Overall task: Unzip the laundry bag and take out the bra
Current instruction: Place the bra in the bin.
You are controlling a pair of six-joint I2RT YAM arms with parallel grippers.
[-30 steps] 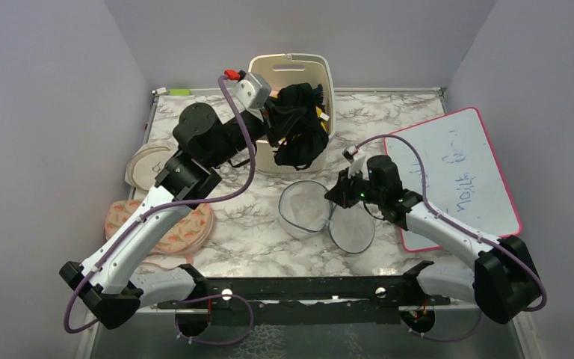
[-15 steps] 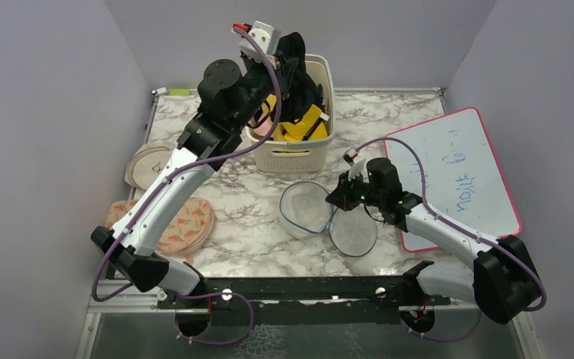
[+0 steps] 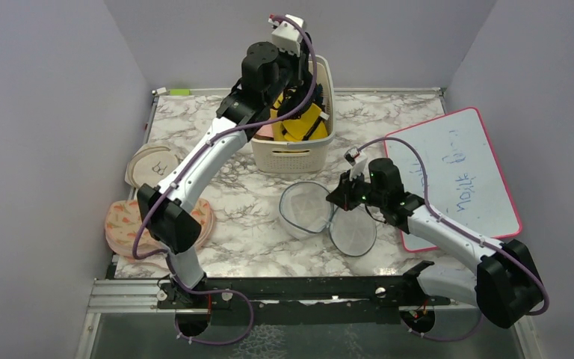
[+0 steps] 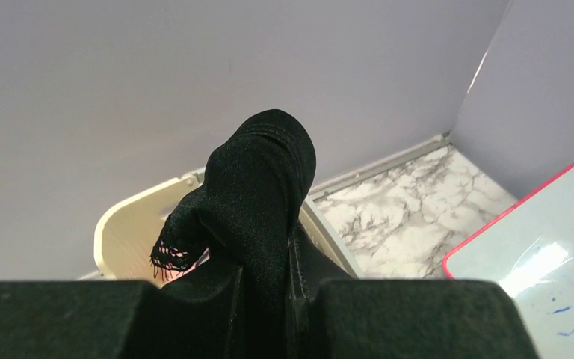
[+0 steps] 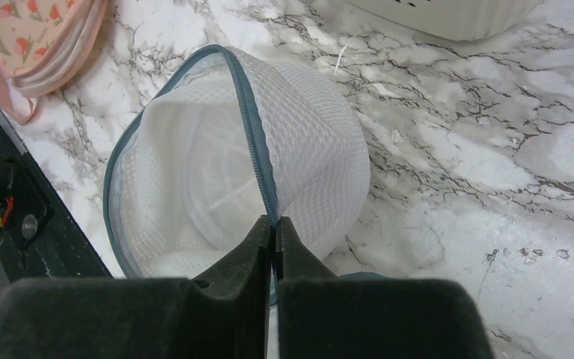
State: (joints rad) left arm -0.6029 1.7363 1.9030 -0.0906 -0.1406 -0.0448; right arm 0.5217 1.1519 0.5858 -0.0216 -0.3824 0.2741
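Note:
The laundry bag lies open on the marble table, its white mesh lid folded out to the right. My right gripper is shut on its dark zip rim; in the right wrist view the fingers pinch the trim of the bag, whose inside looks empty. My left gripper is raised above the cream basket and shut on the black bra. In the left wrist view the bra bunches up between my left gripper's jaws.
The basket holds a yellow cloth and a pink cloth. A pink-framed whiteboard lies at the right. A flat beige pouch and a floral pouch lie at the left. Purple walls enclose the table.
My left arm has swung forward and to the right, carrying the bra from the basket's front to above its back. The right gripper and bag have not moved.

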